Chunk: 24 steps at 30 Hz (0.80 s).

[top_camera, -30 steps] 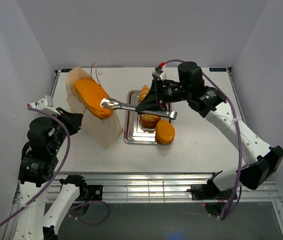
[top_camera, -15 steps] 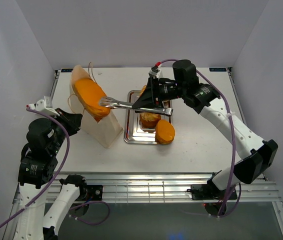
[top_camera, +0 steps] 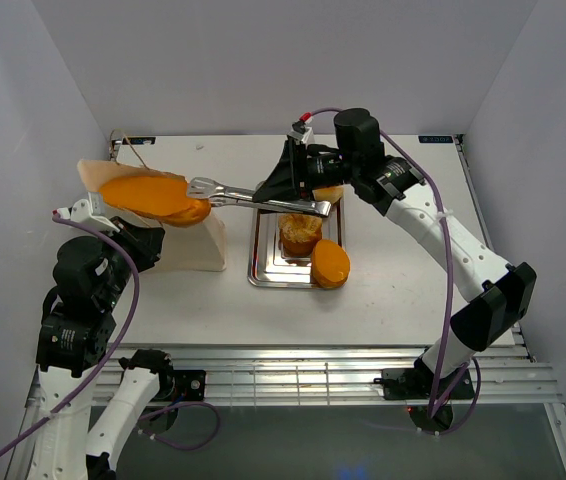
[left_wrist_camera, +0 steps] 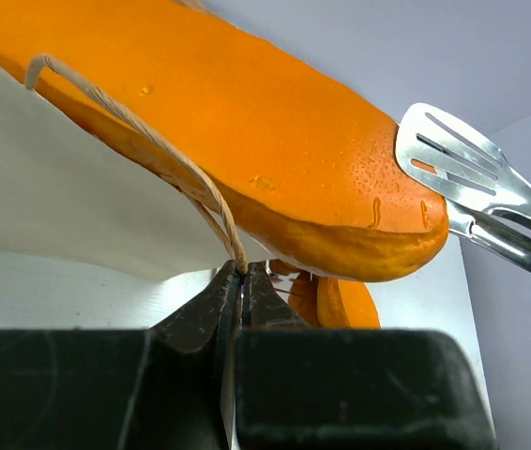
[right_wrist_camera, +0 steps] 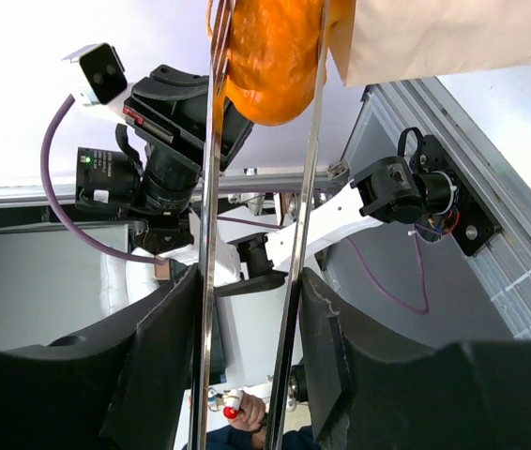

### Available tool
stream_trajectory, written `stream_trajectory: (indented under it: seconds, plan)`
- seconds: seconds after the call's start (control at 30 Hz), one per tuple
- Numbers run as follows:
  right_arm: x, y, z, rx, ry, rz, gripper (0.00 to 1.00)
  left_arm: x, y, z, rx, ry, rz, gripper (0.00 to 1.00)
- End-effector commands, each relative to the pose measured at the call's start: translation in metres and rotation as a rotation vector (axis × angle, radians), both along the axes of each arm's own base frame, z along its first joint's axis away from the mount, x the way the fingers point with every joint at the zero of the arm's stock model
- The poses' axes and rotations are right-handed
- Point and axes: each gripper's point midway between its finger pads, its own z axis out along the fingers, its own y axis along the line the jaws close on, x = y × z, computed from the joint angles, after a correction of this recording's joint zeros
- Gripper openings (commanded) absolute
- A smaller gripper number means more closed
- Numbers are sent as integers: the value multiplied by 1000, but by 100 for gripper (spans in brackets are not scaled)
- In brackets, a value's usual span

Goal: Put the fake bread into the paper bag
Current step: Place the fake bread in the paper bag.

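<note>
Right of the paper bag (top_camera: 198,245), a tray (top_camera: 260,272) sits on the table (top_camera: 403,285) with three rolls (top_camera: 300,232) on it. Tongs (top_camera: 233,192) reach across from above the tray to the bag.

The loaf (top_camera: 148,195) lies nearly level across the bag's open top. Its long axis runs left-right and its right end points at the tray.

The right gripper (right_wrist_camera: 250,277) clamps the tongs' two arms. The blades bracket the loaf's right end; cannot tell if they pinch it. The left gripper (left_wrist_camera: 242,277) is clenched on the bag's cord handle (left_wrist_camera: 153,141).

Orange loaf (left_wrist_camera: 247,141) between tongs (left_wrist_camera: 462,169); bag cord (left_wrist_camera: 211,202) in hand (left_wrist_camera: 244,277)
</note>
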Motion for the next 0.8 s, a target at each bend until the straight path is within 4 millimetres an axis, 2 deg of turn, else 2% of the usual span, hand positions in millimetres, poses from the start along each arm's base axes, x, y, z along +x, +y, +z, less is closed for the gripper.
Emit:
stream_trajectory:
  seconds: [0.0, 0.17, 0.3, 0.47, 0.57, 0.7, 0.77]
  plan:
    - [-9, -5, 40, 103, -145, 13, 51, -2, -3, 4, -2, -11, -21, 0]
    - [-9, -5, 37, 102, -164, 17, 54, -3, -2, 2, -2, -10, -17, 0]
    - [-9, -7, 43, 115, -193, 21, 59, -3, -2, 2, -1, -10, -18, 0]
    - [-5, -9, 44, 116, -203, 9, 59, -1, -4, 4, -3, -5, -25, 0]
    - [-2, -13, 46, 124, -217, -2, 57, -1, -4, 3, -6, -6, -24, 0]
    - [-1, -15, 45, 136, -220, 7, 46, -2, -3, 1, -5, -4, -19, 0]
    - [0, -16, 41, 134, -225, 2, 44, -3, -3, 0, -5, -4, -18, 0]
